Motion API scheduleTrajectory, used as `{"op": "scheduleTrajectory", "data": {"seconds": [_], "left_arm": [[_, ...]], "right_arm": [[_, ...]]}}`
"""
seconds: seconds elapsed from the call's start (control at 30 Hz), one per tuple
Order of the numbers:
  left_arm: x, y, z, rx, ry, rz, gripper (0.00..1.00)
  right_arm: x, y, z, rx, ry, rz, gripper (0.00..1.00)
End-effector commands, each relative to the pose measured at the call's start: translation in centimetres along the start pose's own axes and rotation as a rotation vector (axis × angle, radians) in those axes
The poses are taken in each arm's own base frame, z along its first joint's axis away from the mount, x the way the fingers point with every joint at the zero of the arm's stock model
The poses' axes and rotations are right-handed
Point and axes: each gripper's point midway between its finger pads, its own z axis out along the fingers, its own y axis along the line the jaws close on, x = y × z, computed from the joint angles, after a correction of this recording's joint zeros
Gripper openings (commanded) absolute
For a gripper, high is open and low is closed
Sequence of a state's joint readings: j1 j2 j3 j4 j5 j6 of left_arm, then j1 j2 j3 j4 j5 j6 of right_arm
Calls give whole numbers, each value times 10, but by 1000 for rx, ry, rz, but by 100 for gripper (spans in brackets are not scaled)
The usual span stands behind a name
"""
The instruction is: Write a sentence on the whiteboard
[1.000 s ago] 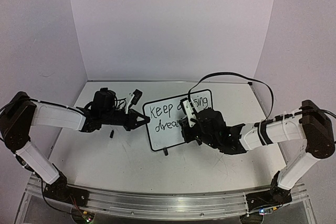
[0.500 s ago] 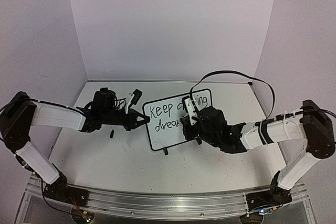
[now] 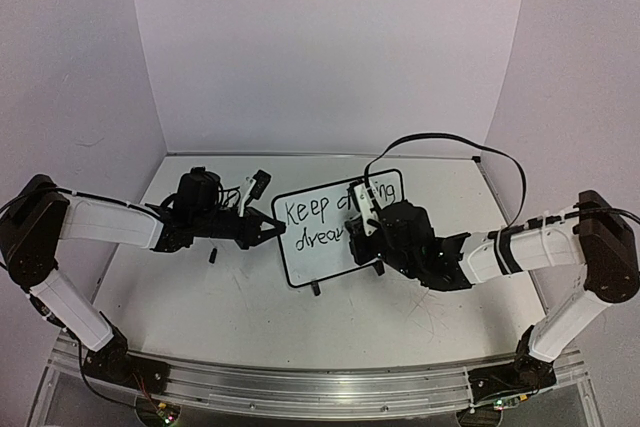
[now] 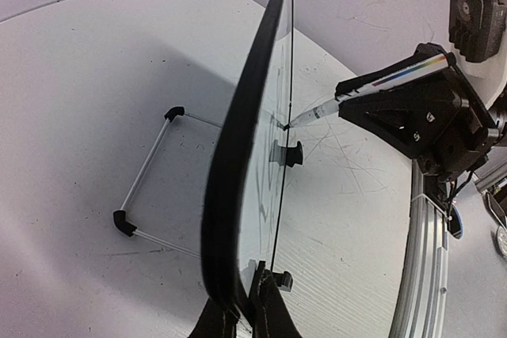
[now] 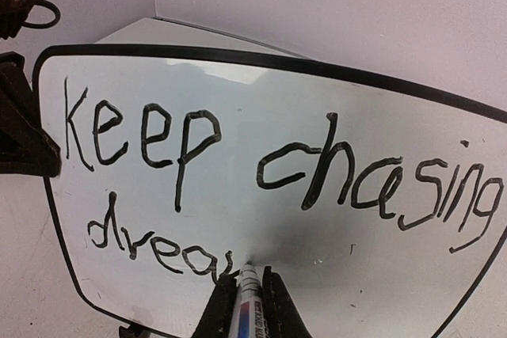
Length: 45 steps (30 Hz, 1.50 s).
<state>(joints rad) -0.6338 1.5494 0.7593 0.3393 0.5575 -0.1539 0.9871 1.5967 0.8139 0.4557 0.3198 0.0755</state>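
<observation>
The whiteboard (image 3: pixel 312 247) stands tilted mid-table, a small white board with a thin black frame. My left gripper (image 3: pixel 272 228) is shut on its left edge; in the left wrist view the gripper (image 4: pixel 244 300) pinches the frame (image 4: pixel 238 164) edge-on. The sentence (image 5: pixel 198 144) reads "Keep chasing" on the top line and "drea" below. My right gripper (image 5: pixel 248 294) is shut on a marker (image 5: pixel 249 310), whose tip touches the whiteboard (image 5: pixel 333 77) just right of "drea". From above, my right gripper (image 3: pixel 362 232) hides part of "chasing". The marker (image 4: pixel 321 112) meets the board face.
A thin wire bracket (image 4: pixel 149 170) with black end caps lies on the table behind the board. A small black piece (image 3: pixel 212 255) lies under my left arm. An aluminium rail (image 3: pixel 300 387) runs along the near edge. White walls close the back and sides.
My right gripper has shifted slightly up and to the right along the board with the marker. The left gripper and the whiteboard have stayed still.
</observation>
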Motion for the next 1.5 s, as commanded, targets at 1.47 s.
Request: {"op": "scheduleTrajectory", "data": {"seconds": [1.47], "left_arm": [[1, 37, -2, -175, 22, 71, 0]], "right_arm": [[17, -11, 5, 41, 28, 76, 0]]}}
